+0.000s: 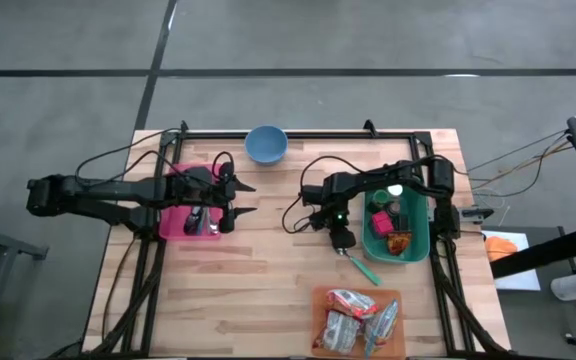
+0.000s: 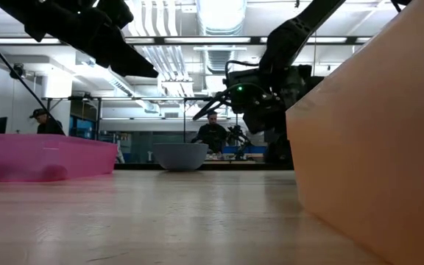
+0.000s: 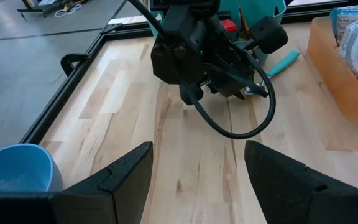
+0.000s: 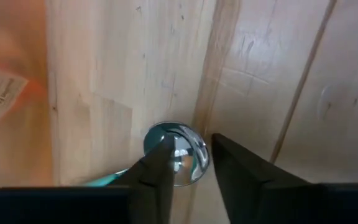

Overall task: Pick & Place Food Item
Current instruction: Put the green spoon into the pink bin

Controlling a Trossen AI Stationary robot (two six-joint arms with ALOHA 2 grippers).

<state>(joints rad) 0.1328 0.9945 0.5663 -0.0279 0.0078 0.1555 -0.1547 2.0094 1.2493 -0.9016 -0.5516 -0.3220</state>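
Observation:
Several food packets (image 1: pixel 358 318) lie in an orange tray (image 1: pixel 324 300) at the table's near right. A spoon with a teal handle (image 1: pixel 364 268) lies flat on the wood between that tray and the green bin (image 1: pixel 418 250). My right gripper (image 1: pixel 343 243) points down over the spoon's metal bowl (image 4: pixel 182 155), its fingers a narrow gap apart on either side of it. My left gripper (image 1: pixel 246 199) hovers open beside the pink bin (image 1: pixel 173 225), holding nothing. My right gripper comes at the spoon's metal bowl (image 4: pixel 185 140) from above, slanting down, with one finger (image 4: pixel 160 168) over the bowl's edge and the other (image 4: pixel 229 165) at its opposite side. Whether either finger touches it I cannot tell. The spoon lies on the table.
A blue bowl (image 1: pixel 266 143) stands at the far edge, mid-table. The green bin holds several small items. A black frame rail (image 1: pixel 298 135) runs round the table's edge. Bare wood lies between the two arms.

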